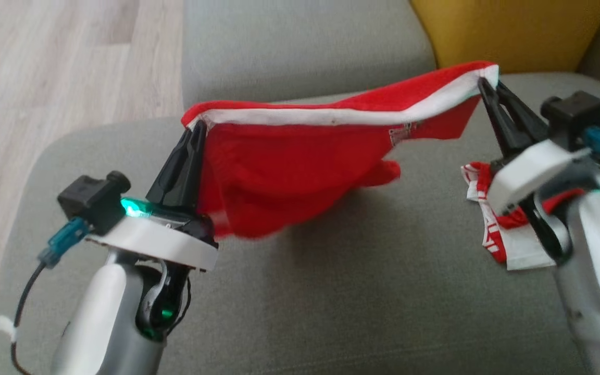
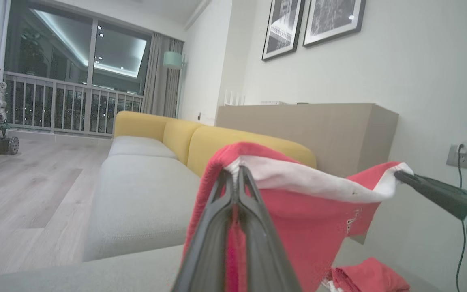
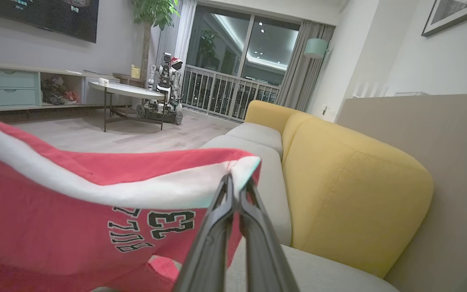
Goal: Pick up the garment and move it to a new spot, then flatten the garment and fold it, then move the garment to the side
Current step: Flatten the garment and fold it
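Grippers, two: left gripper (image 1: 198, 129) and right gripper (image 1: 484, 86) are each pinching shut on one end of the white-trimmed edge of one red jersey garment (image 1: 289, 161), which is hanging stretched between them above the grey fabric sofa seat (image 1: 331, 302). One further red-and-white cloth (image 1: 490, 239) is lying by the right arm, partly hidden.

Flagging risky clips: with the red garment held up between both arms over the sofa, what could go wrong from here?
The left gripper and right gripper pinch only the white trim's corners with shut jaws; pulling tauter may slip one free. The garment hangs bunched, so it may land creased. A second red-and-white cloth lies by the right arm and could snag.
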Motion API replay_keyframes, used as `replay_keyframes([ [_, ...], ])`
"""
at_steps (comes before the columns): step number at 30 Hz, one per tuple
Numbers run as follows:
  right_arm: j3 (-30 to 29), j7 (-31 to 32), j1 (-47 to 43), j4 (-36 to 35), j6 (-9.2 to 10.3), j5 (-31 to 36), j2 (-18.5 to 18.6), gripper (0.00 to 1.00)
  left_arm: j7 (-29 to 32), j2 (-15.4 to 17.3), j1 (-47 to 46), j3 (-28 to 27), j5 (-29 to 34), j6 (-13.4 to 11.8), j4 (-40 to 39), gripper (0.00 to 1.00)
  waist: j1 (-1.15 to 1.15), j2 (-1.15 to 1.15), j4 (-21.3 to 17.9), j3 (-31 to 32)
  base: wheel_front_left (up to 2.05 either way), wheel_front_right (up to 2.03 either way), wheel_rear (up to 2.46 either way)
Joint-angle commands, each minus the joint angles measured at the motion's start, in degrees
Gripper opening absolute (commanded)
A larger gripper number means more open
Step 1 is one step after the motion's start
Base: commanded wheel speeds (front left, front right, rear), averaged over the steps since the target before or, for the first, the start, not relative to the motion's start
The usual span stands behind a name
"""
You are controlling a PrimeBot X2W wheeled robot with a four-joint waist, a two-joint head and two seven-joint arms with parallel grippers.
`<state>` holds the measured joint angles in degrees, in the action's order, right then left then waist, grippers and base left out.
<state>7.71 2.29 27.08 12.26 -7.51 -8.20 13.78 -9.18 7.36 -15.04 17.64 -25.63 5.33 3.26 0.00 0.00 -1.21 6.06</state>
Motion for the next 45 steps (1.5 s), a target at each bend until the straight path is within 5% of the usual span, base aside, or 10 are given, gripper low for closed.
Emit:
replay_keyframes([
  [1,0.14,1.43,-0.81,-4.35,0.02,0.01,0.47,0.0,0.53,0.65,-1.29,-2.61,-0.5,-0.81,-3.65,0.0,0.0,0.0,0.26,1.17,0.0,0.0,0.0],
  [9,-1.32,14.03,-10.24,-24.13,0.02,1.82,0.47,0.0,9.08,0.02,1.64,-4.78,-7.4,-4.12,-16.95,0.0,0.0,0.0,0.7,1.07,0.0,0.0,0.0],
  [14,0.52,19.63,-5.79,-25.74,0.02,-0.21,0.0,0.0,16.43,2.75,-4.58,-5.98,-8.76,-4.94,-16.0,0.0,0.0,0.0,-0.52,-3.01,0.0,0.0,0.0],
  [19,3.23,22.27,9.35,-16.99,0.02,-3.4,-1.07,0.0,23.39,5.09,-19.98,-5.02,-9.78,-2.15,-6.39,0.0,0.0,0.0,-1.6,-13.08,0.0,0.0,0.0],
  [23,7.09,18.75,26.09,-4.05,0.02,-2.44,-1.68,0.0,23.05,6.85,-36.6,-3.27,-6.97,0.42,5.03,0.0,0.0,0.0,-2.3,-21.89,0.0,0.0,0.0],
  [32,-2.05,-4.86,51.69,23.3,0.02,6.41,-8.34,0.0,3.89,6.47,-63.41,-2.83,1.68,0.71,29.74,0.0,0.0,0.0,-3.06,-30.23,0.0,0.0,0.0],
  [38,-0.82,-11.3,49.52,34.99,0.02,7.49,-10.52,0.0,-3.0,4.35,-63.11,-0.13,1.03,1.78,39.46,0.0,0.0,0.0,-2.2,-30.29,0.0,0.0,0.0],
  [45,4.89,-10.94,39.37,46.79,0.02,2.59,-10.85,0.0,-4.71,4.61,-48.51,12.42,-1.76,2.13,43.21,0.0,0.0,0.0,-0.5,-27.29,0.0,0.0,0.0],
])
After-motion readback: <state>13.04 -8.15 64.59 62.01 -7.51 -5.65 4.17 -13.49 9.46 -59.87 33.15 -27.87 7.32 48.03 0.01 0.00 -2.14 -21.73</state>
